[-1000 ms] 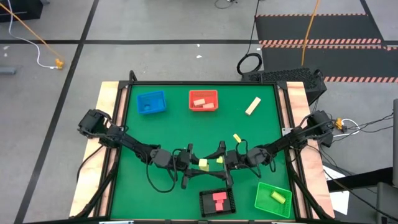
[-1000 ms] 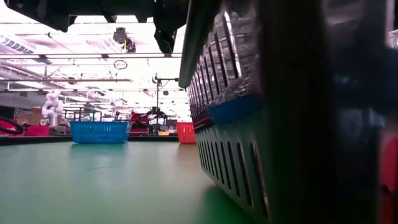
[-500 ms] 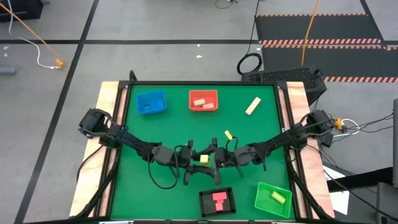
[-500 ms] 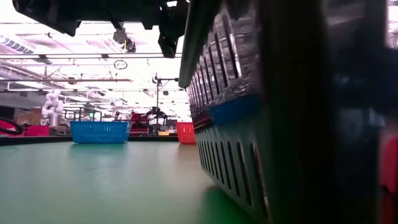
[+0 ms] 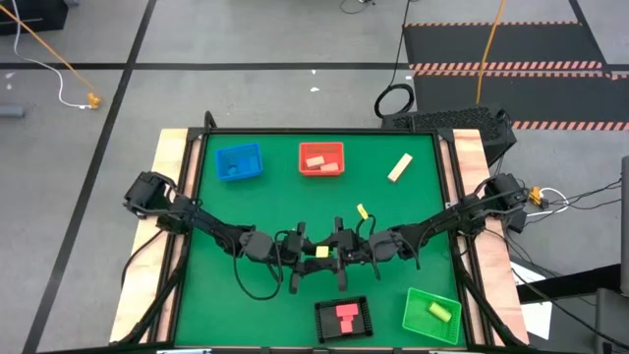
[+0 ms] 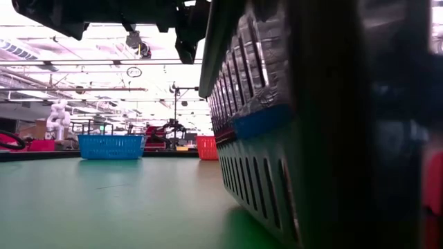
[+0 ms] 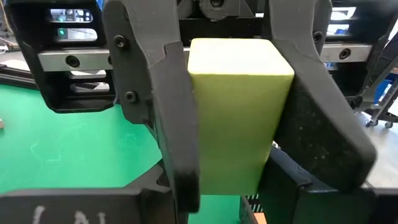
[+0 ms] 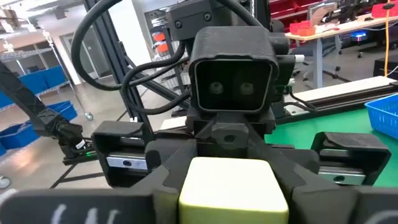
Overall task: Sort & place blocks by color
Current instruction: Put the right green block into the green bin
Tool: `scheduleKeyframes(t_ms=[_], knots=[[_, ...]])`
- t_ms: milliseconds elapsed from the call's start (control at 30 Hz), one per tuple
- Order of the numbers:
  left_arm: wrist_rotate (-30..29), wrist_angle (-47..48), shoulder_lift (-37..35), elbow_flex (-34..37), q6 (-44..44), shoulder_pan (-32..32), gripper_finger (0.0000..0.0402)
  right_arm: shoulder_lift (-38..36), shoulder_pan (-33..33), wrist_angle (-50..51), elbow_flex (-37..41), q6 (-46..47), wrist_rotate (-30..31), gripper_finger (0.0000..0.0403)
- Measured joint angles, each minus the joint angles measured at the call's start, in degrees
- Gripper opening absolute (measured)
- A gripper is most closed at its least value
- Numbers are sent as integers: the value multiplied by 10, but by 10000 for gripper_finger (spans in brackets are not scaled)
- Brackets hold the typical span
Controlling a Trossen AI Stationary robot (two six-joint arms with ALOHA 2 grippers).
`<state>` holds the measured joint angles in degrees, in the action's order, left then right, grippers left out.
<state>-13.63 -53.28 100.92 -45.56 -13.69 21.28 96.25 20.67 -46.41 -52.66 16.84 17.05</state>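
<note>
My left gripper point(image 5: 311, 256) is near the table's middle front, shut on a yellow-green block point(image 5: 321, 253), which fills the left wrist view point(image 7: 239, 112). My right gripper point(image 5: 340, 255) faces it from the right, its fingers shut on the block's far end. The block's end also shows in the right wrist view point(image 8: 231, 180). A tan bar point(image 5: 399, 168) lies on the green mat. My left gripper pinches the yellow-green block by two opposite sides point(image 7: 196, 130) between its two fingers point(image 7: 155, 112). The fingers come level from the table's left. The block's far end is in my right gripper, and the block is held clear of the mat.
A blue tray point(image 5: 239, 162) holding a blue block and a red tray point(image 5: 321, 158) holding tan blocks stand at the back. A black tray point(image 5: 344, 318) with pink blocks and a green tray point(image 5: 432, 313) with a yellow-green block stand at the front. The black tray's wall point(image 6: 325, 138) fills the low view's right.
My right gripper has moved toward the table's left, up to my left gripper and the yellow-green block it holds. My left gripper has kept its hold on the block.
</note>
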Motion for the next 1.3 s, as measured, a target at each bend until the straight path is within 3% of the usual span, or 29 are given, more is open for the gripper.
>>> scheduleKeyframes(t_ms=[67, 267, 400, 533, 633, 800, 933, 1300], knots=[[0, 0, 0, 0, -9, 0, 147, 0, 0, 0, 0, 3, -1, 106], [-1, 2, 1, 0, -58, 0, 280, -4, 0, 49, -1, 15, -1, 106], [-5, 11, 1, 0, -77, -2, 342, -59, 0, 204, -1, 39, 42, 106], [1, 34, 0, -1, -99, 1, 370, -146, 5, 392, 0, 133, 69, 106], [1, 51, 0, -1, -108, -1, 374, -196, 16, 504, 0, 249, 32, 106], [1, 60, 0, -1, -109, -2, 362, -228, 64, 647, 0, 480, -135, 106], [0, 86, 0, -1, -108, -11, 337, -229, 135, 686, 0, 642, -254, 106], [0, 102, 0, -1, -135, -41, 267, -229, 256, 797, 1, 918, -264, 112]])
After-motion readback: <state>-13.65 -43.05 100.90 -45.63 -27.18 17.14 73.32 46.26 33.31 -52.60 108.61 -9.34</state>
